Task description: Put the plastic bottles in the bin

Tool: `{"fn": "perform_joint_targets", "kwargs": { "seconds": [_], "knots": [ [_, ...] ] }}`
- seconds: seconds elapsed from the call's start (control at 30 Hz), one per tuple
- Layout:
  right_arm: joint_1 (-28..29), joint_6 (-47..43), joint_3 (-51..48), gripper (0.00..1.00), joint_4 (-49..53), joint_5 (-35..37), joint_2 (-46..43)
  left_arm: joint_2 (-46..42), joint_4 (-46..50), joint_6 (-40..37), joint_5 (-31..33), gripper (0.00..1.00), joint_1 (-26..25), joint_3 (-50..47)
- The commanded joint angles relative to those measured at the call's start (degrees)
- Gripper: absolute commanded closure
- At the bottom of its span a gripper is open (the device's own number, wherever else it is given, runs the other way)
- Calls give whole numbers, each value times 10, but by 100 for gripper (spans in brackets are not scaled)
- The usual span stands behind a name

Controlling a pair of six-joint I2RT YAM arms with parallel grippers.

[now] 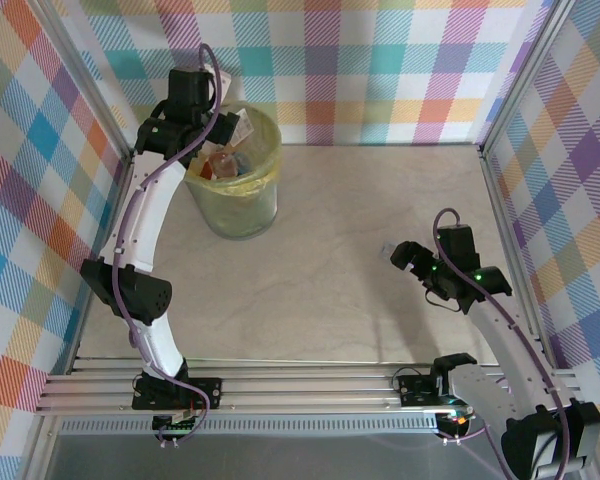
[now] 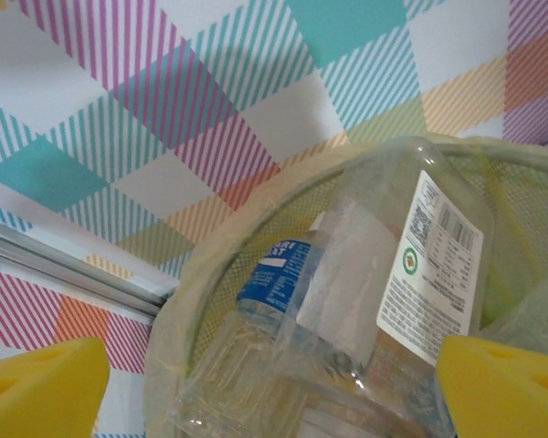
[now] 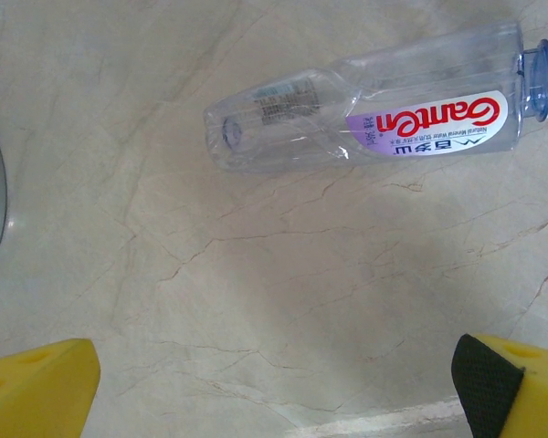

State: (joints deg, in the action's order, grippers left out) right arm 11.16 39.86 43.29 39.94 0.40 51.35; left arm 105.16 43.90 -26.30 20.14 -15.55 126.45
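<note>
We are looking down on a pale, marble-veined table (image 1: pixel 380 240) sitting inside a three-sided booth. Plaid panels (image 1: pixel 380 60) in pink, teal, orange and purple are rising behind the table and along both its sides, with aluminium posts (image 1: pixel 508 200) framing its far corners. Silver rails (image 1: pixel 310 385) are running along the table's near edge. Soft, even light is falling across the table.

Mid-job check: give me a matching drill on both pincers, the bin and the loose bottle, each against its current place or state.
1 left pincer
2 right pincer
3 bin
4 clear bottle

A lying on the table
B open above the bin
C lined in yellow, bottles inside
D open above bare table

Pairs: 1-B, 2-D, 3-C, 4-A
</note>
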Motion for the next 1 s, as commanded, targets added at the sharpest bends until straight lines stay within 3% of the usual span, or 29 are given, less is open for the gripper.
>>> {"fn": "perform_joint_targets", "kwargs": {
  "seconds": [0.0, 0.2, 0.33, 0.47, 0.97],
  "knots": [
    [-2, -1, 3, 0, 2, 5, 1, 9, -21, 32, 15, 9, 4, 34],
    [-3, -11, 13, 0, 42, 54, 14, 15, -8, 56, -8, 9, 4, 31],
    [-27, -63, 30, 0, 57, 66, 49, 0, -7, 73, -33, 8, 4, 12],
    [-71, -121, 44, 0, 24, 7, 90, -32, -18, 91, -47, 5, 3, -29],
    [-125, -296, 195, 0, -51, -115, 336, -234, -131, 230, -88, 0, 3, -295]
  ]
}}
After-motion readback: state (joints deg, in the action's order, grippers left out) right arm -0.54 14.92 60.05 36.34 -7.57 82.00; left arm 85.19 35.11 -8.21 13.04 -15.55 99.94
